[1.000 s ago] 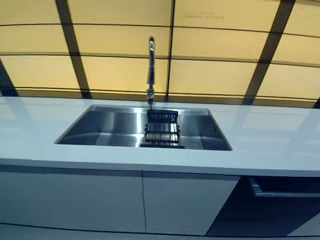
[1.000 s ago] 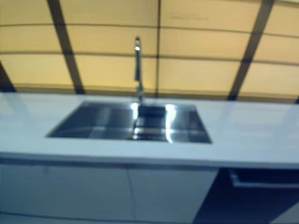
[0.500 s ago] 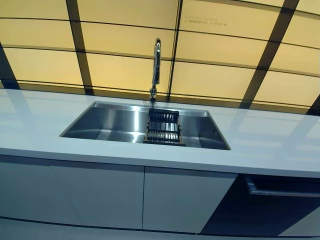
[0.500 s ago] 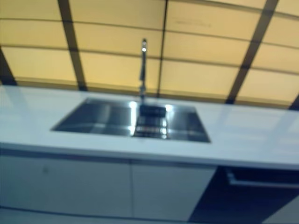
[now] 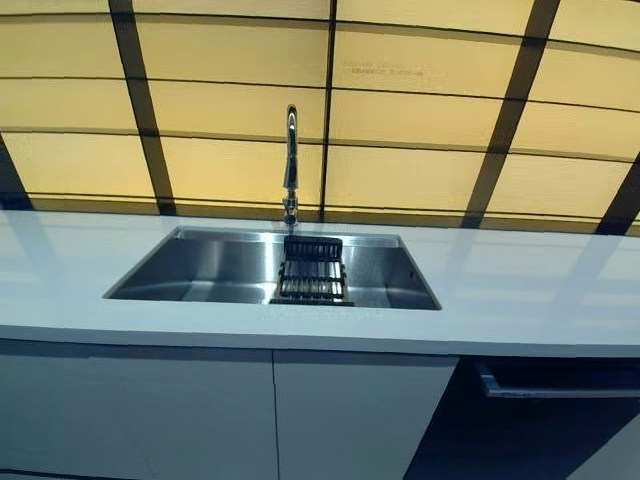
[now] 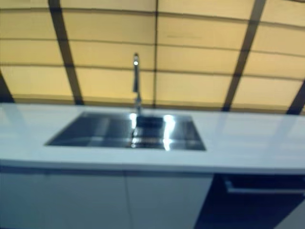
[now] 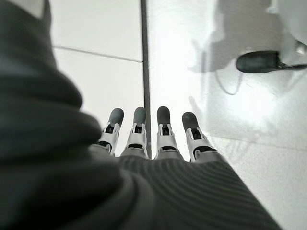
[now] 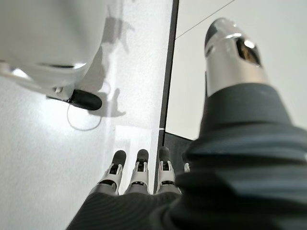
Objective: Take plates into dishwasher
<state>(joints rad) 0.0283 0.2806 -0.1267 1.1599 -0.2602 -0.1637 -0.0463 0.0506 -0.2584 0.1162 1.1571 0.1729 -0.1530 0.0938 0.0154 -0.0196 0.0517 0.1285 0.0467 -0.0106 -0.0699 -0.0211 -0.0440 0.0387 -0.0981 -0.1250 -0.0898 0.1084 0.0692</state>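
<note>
No plates show in any view. The dishwasher (image 5: 530,430) is the dark front under the counter at the lower right, with a silver handle bar (image 5: 560,386) along its top. Neither hand appears in the eye views. My left hand (image 7: 163,139) shows only in the left wrist view, fingers straight and hanging over the pale floor, holding nothing. My right hand (image 8: 139,177) shows only in the right wrist view, also with straight, empty fingers above the floor.
A steel sink (image 5: 215,265) is set into the white counter (image 5: 520,300), with a small dark rack (image 5: 312,272) inside and a tall faucet (image 5: 291,160) behind it. White cabinet doors (image 5: 180,415) run below. A yellow panelled wall (image 5: 420,120) stands behind.
The whole picture has shifted, so the camera moved: the sink now sits a little lower and further left in view. Nothing on the counter has moved.
</note>
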